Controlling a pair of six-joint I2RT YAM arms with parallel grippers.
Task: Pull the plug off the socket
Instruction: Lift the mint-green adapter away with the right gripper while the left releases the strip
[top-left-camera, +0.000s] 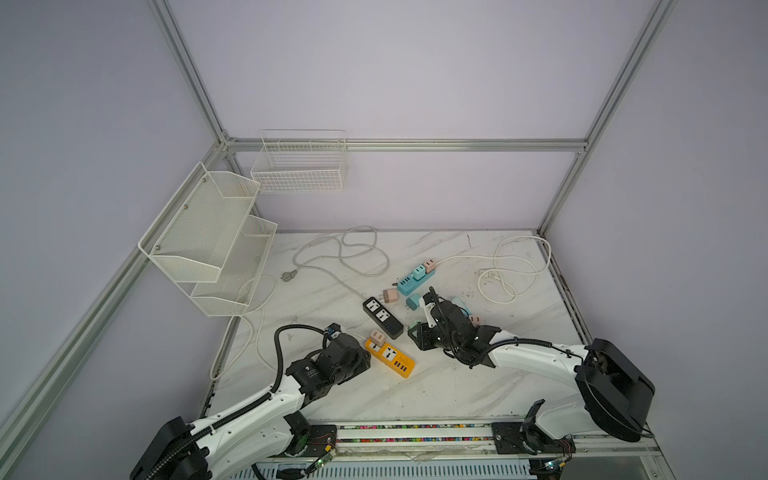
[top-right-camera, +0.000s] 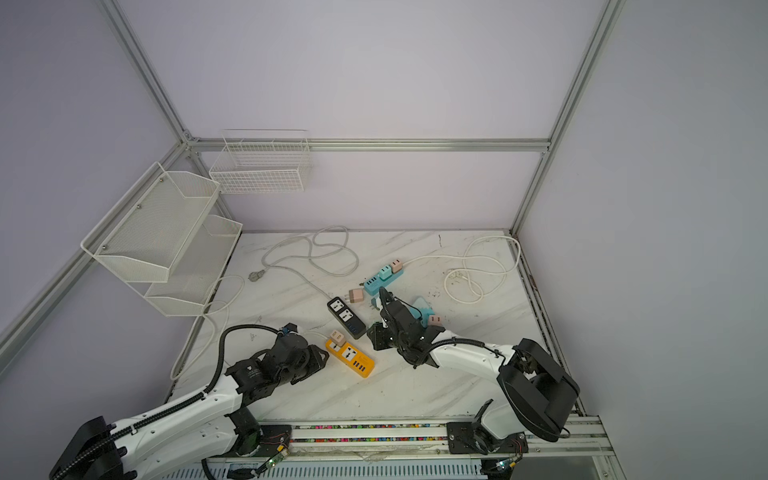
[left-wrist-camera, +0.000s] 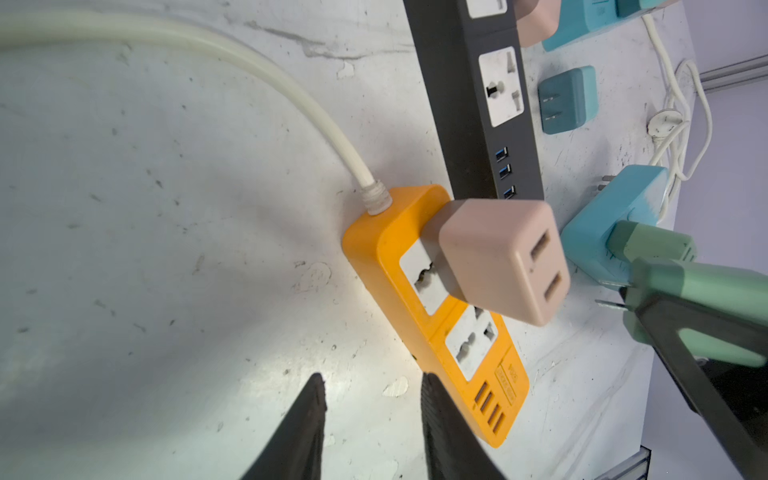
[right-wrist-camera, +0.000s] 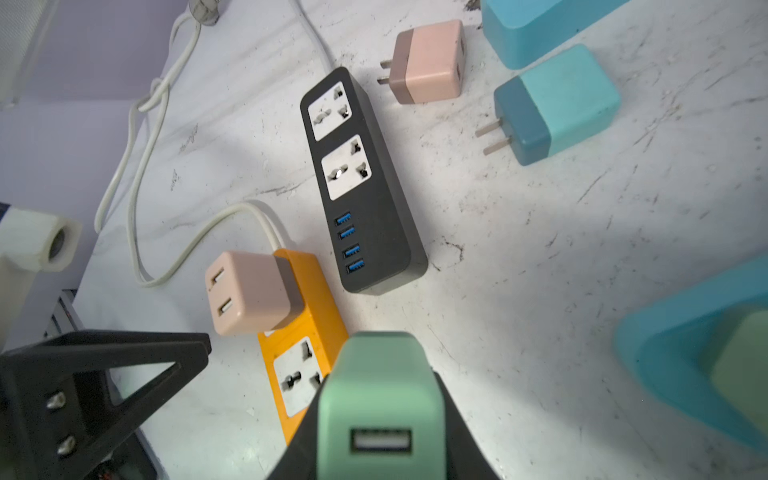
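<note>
Top views: pink plug (top-left-camera: 377, 337) seated in orange strip (top-left-camera: 392, 359); grip states unreadable from here.
Left wrist: left gripper (left-wrist-camera: 374, 380) parted, empty, short of pink plug. Risk: unheld strip lifts with plug on pull.
Right wrist: right gripper (right-wrist-camera: 376, 399) clenched on green plug (right-wrist-camera: 374, 361), clear of any socket; prongs hidden in this view.

We see white shells on the left arm (top-left-camera: 253, 428) and right arm (top-left-camera: 536, 357), black joint housings (top-left-camera: 615, 390), and ribbed black cable (top-left-camera: 278, 353) looping alongside. Black fingers (left-wrist-camera: 307, 428) taper to points; silver screws (right-wrist-camera: 56, 401) stud one bracket (right-wrist-camera: 124, 345).
</note>
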